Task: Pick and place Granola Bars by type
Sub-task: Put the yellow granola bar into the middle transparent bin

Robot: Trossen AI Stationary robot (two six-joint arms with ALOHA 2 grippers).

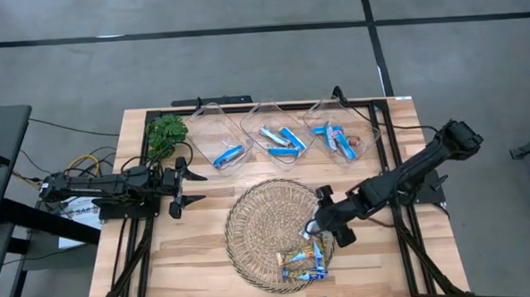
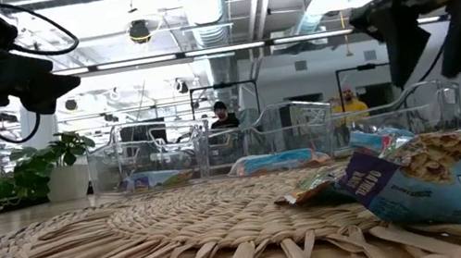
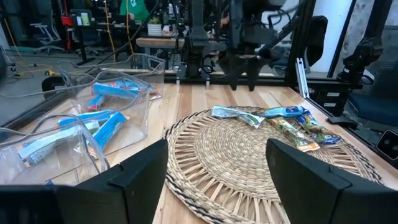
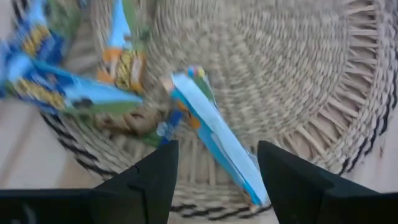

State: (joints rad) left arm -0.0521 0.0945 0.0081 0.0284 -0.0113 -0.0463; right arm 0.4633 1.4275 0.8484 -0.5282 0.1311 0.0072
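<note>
I've got the right gripper (image 1: 327, 225) over the lower right of the wicker tray (image 1: 250, 222), just above the loose pile of granola bars (image 1: 304, 261) at the tray's bottom edge in the overhead picture. Its fingers are spread and grasping nothing. In the right wrist picture a light blue bar (image 4: 214, 137) lies tilted on the weave between the two fingers, with the rest of the pile off toward the upper left of that frame.

So I judge this to be the pick step: lining up on one bar before closing. Next I'd need to drop the fingers either side of that bar, square to its long edge, and close without snagging its neighbours. Then it goes to the clear bin (image 1: 278, 141) with bars of its type; three bins sit along the upper middle, each already holding some.

The left gripper (image 1: 184, 186) waits at left of the tray, fingers apart and empty.
</note>
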